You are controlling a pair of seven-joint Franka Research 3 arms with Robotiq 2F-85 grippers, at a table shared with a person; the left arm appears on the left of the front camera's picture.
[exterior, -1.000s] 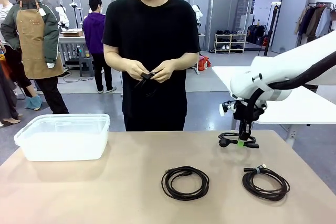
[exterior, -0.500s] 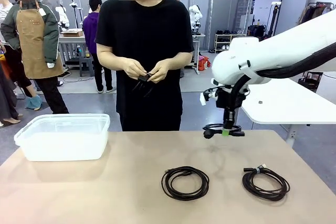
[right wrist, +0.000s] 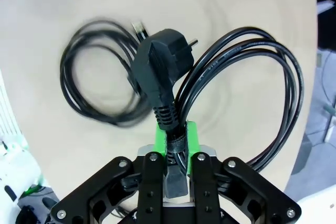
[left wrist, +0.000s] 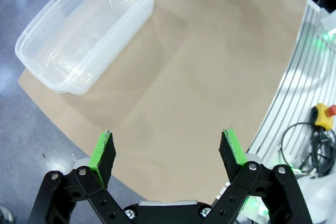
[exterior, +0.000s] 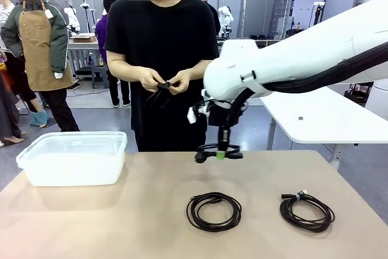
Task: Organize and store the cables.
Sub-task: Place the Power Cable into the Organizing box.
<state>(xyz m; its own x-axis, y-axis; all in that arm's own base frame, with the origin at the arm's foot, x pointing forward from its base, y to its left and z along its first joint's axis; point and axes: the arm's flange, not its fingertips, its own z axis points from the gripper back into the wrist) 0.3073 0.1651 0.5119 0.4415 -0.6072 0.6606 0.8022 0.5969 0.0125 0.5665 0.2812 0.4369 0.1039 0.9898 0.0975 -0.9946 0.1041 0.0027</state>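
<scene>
Right arm (exterior: 291, 59) has swung from the right side of the table (exterior: 109, 222) toward its middle, and its wrist housing now stands in front of the person (exterior: 160, 34). Right gripper (exterior: 222, 154), clamped throughout on the coiled power cable (exterior: 212, 148), has carried it leftward above the far edge, from behind the right-hand coil (exterior: 307, 211) to behind the middle coil (exterior: 213, 211). The person has shifted slightly toward picture left, and the black cord (exterior: 159, 93) in their hands has moved with them.

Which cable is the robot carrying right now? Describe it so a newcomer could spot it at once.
Start at the tan table and follow the white right arm down to the right tool. The carried cable hangs there above the tabletop, clamped at the base of its chunky plug. Unlike it, the middle coil and the right coil lie flat on the table.
</scene>
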